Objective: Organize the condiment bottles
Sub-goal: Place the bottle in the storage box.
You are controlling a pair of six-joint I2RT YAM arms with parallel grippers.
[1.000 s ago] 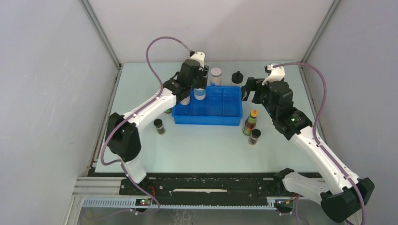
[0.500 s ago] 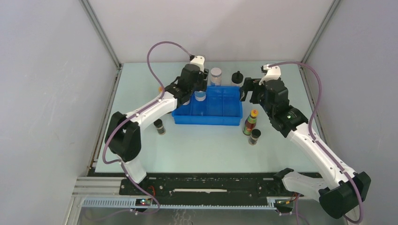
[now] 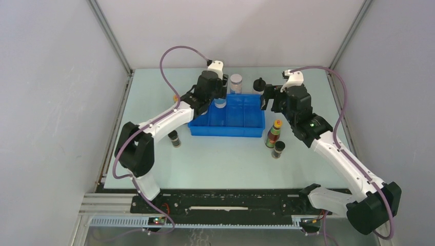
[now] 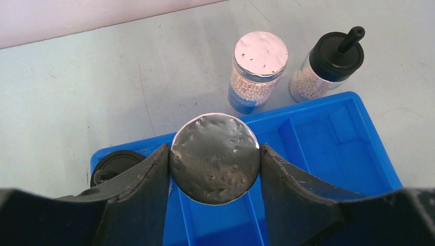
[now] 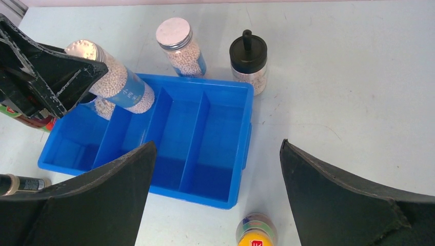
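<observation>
Presently the tabletop (image 3: 220, 164) carries a blue divided tray (image 3: 228, 131). The left claw (image 4: 214, 154) is clamped on the lid end of a clear bottle (image 5: 120, 86). This bottle hangs lid up, long axis close to vertical, directly beneath the claw and above the tray's left half. Which compartment lies under it cannot be told. A knob bottle (image 4: 110, 163) stands in the leftmost compartment, just beside it. The right claw (image 5: 218, 148) is spread wide and empty above the tray's right end. Behind the tray's far wall stand a second clear bottle (image 5: 180, 46) and a second knob bottle (image 5: 249, 59), the latter nearer the right claw. Judgement: placing calls for a straight descent by the left arm, and the risk is the base catching a divider.
</observation>
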